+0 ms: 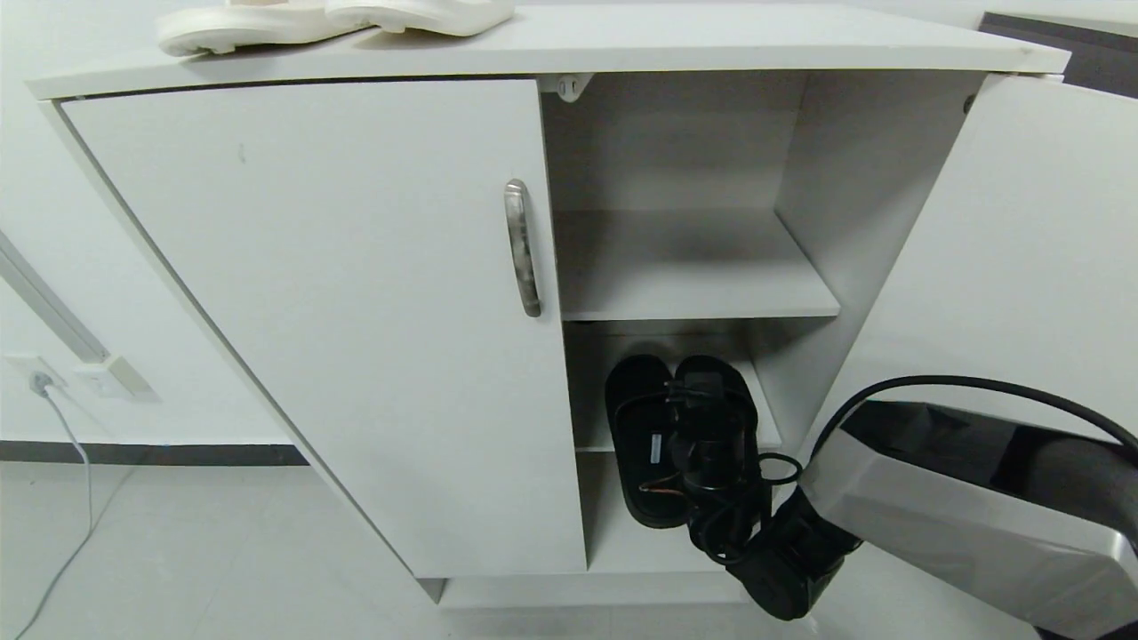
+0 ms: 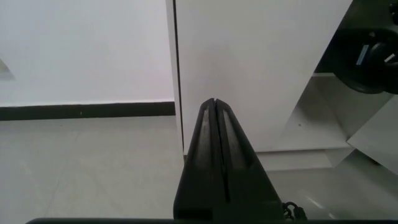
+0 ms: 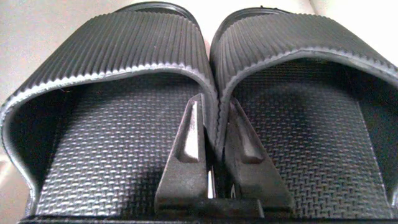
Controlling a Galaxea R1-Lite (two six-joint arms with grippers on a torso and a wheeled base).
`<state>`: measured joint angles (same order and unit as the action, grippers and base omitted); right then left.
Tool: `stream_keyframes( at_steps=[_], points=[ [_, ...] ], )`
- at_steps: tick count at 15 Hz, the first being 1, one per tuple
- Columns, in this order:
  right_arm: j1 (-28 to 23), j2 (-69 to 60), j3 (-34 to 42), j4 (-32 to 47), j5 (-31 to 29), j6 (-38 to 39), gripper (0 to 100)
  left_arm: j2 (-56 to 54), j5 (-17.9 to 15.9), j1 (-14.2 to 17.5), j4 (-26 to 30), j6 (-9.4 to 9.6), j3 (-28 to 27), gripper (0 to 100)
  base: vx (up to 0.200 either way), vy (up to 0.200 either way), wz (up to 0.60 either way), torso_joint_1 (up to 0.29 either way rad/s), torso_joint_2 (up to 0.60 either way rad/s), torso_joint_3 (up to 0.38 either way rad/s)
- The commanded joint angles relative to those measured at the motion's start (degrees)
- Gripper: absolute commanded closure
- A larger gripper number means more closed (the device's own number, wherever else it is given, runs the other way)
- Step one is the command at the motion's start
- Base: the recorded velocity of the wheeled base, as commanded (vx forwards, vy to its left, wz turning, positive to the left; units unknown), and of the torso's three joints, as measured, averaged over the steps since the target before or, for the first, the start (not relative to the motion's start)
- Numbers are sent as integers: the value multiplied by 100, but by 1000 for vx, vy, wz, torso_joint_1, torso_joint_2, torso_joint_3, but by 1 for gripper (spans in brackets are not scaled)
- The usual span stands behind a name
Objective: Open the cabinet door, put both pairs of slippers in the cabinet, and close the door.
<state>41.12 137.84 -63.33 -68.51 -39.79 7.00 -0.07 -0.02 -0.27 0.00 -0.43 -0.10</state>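
A plain indoor room, home or office unclear, is indicated by a white cabinet [image 1: 311, 311], white wall [image 1: 27, 222], dark skirting board [image 1: 151, 453] and wall socket [image 1: 34, 372].

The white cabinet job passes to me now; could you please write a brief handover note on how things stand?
Left gripper: fingers shut, empty, low before the closed left cabinet door.
Right gripper: fingers shut on the pair of black ribbed rubber slippers, held in the white wooden cabinet below its upper shelf.
Done: right door open.
To do: release black pair, stow the cream foam slippers from the cabinet top, close door.
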Motion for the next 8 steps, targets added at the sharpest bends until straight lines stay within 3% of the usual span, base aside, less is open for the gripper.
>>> stream_keyframes(
  at_steps=[1,8],
  points=[
    [-192,287,-461,40,200,-155,100,7,2,0,0,-1,1,100,0,0,0,0,0,0],
    [-544,797,-1999,918,375,-383,100,7,2,0,0,-1,1,100,0,0,0,0,0,0]
  ],
)
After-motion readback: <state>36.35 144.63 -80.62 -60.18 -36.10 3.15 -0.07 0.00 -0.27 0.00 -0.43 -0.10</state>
